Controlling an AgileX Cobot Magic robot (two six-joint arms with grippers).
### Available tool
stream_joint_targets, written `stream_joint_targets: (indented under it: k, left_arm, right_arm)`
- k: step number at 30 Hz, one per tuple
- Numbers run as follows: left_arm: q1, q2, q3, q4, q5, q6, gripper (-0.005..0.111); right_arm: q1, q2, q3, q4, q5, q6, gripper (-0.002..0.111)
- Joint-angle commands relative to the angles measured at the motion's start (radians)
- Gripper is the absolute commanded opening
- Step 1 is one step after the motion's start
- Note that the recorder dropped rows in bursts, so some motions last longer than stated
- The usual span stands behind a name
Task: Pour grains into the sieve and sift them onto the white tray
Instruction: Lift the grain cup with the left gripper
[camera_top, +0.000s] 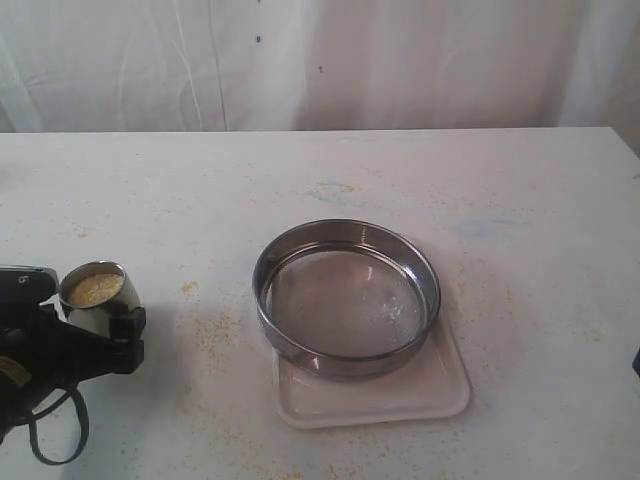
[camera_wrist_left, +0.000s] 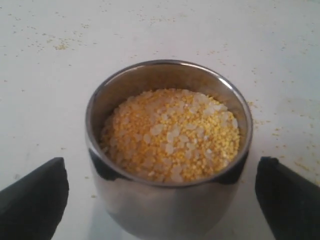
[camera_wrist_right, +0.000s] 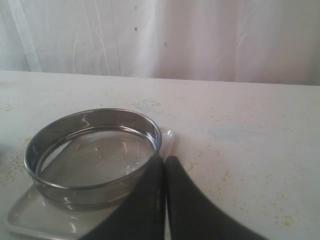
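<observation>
L fingers are standing wide apart, one each side of the steel cup. A thin gap is showing on both sides, so they're not gripping or touching it in the wrist cam. The left gripper is sitting low over the table, w/ the cup upright btwn its tips. The grains are filling that cup close to the rim, yellow w/ paler bits mixed in. Loose specks are lying on the table beyond the L fingers.

R fingers are pressing together, fully closed, holding nothing. The right gripper is pointing past the sieve, whose wall is lying well away from the tips, not touching. The sieve is sitting on the white tray, well apart from the L fingers, over toward the R arm's side.
</observation>
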Motion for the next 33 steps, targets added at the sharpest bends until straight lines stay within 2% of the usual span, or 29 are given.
stream_joint_targets:
  k: [1, 11, 33]
  left_arm:
    - [-0.005, 0.017, -0.013, -0.024, -0.005, 0.0, 0.105]
    - [-0.005, 0.024, -0.06, -0.034, -0.005, 0.027, 0.105]
    - [-0.003, 0.024, -0.069, -0.073, -0.005, 0.027, 0.105]
  right_arm:
    - [-0.005, -0.007, 0.005, -0.004, -0.007, 0.001, 0.0]
    - [-0.005, -0.007, 0.005, -0.004, -0.007, 0.001, 0.0]
    - [-0.005, -0.007, 0.005, -0.004, -0.007, 0.001, 0.0]
